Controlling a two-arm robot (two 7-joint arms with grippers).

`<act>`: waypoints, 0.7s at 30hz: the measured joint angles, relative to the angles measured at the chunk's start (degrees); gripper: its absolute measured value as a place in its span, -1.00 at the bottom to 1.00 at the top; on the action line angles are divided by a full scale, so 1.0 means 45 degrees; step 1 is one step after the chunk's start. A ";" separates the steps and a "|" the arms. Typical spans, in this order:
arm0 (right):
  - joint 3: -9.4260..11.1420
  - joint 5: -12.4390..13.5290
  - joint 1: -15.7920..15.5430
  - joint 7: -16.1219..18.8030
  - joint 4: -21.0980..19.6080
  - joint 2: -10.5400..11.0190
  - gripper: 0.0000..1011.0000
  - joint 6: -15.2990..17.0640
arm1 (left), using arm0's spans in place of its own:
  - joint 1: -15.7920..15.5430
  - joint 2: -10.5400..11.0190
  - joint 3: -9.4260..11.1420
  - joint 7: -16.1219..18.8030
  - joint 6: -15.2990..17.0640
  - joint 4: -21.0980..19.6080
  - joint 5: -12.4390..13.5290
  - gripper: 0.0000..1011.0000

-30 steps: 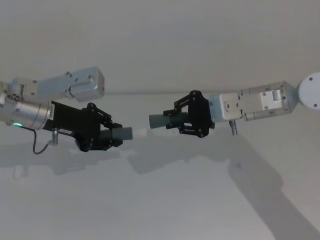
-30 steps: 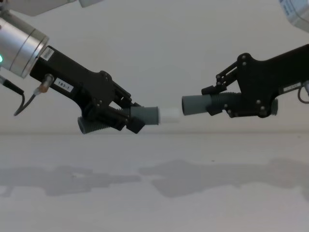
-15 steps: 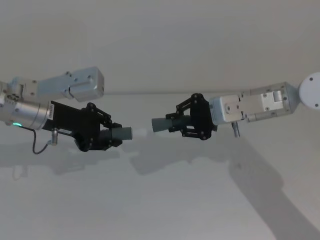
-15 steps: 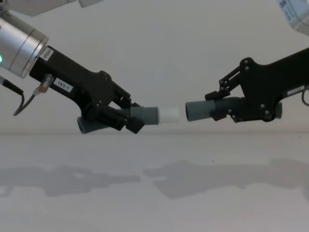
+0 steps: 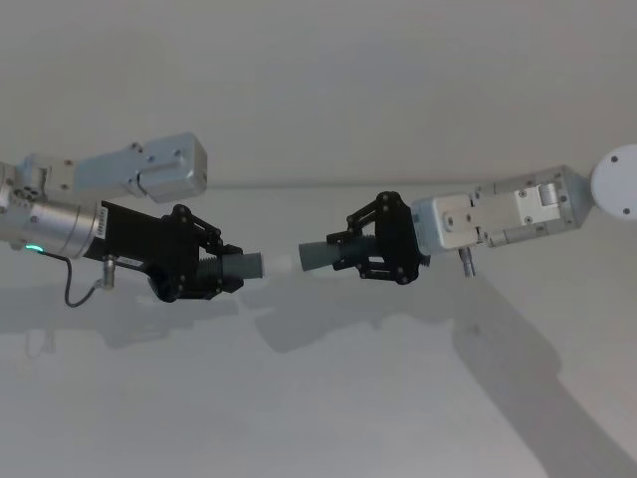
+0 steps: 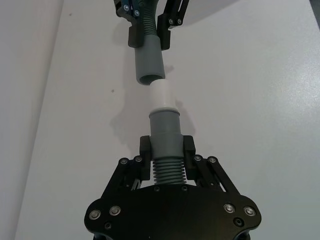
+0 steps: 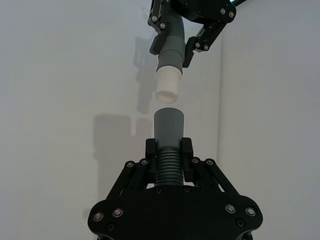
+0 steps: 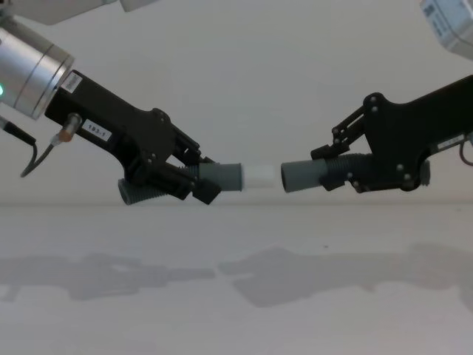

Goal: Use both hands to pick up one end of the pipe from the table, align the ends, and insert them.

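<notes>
While both pipe pieces hang above the table (image 8: 236, 296), the left gripper (image 8: 194, 181) is clamped on the white-tipped piece (image 8: 235, 176) and the right gripper (image 8: 336, 171) on the open-mouthed piece (image 8: 304, 176). I judge this the aligning step: the ends are just beside each other, so the next move needs a straight push together.

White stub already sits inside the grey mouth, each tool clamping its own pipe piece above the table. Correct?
Not inserted. The right wrist view shows the white stub apart from the grey mouth. The left tool and right tool do clamp their pieces.
</notes>
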 joint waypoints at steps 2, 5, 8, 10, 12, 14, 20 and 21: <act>-0.0004 0.0001 -0.0010 0.0000 -0.0037 0.0009 -0.48 0.0037 | -0.0001 -0.0001 -0.0001 0.0000 0.0000 0.0000 0.0000 -0.34; -0.0007 -0.0001 -0.0045 -0.0020 -0.0130 0.0036 -0.48 0.0132 | 0.0000 0.0000 0.0000 0.0000 0.0000 -0.0001 0.0000 -0.34; -0.0006 -0.0019 -0.0091 -0.0081 -0.0264 0.0075 -0.48 0.0258 | 0.0000 0.0000 0.0000 0.0000 0.0000 -0.0001 0.0000 -0.34; 0.0002 -0.0043 -0.0126 -0.0129 -0.0371 0.0102 -0.48 0.0359 | -0.0001 0.0000 -0.0001 0.0000 0.0000 0.0000 -0.0001 -0.34; 0.0018 -0.0080 -0.0158 -0.0180 -0.0482 0.0136 -0.48 0.0472 | 0.0000 0.0000 0.0000 0.0000 0.0000 0.0000 0.0000 -0.34; 0.0033 -0.0097 -0.0181 -0.0203 -0.0554 0.0159 -0.48 0.0541 | 0.0000 0.0000 -0.0001 0.0000 0.0000 0.0000 -0.0001 -0.34; 0.0078 -0.0106 -0.0254 -0.0242 -0.0816 0.0244 -0.48 0.0778 | 0.0000 0.0000 -0.0001 -0.0001 0.0000 0.0000 -0.0001 -0.34; 0.0087 -0.0107 -0.0270 -0.0245 -0.0869 0.0261 -0.48 0.0824 | 0.0000 0.0000 -0.0001 -0.0001 0.0000 0.0000 -0.0001 -0.34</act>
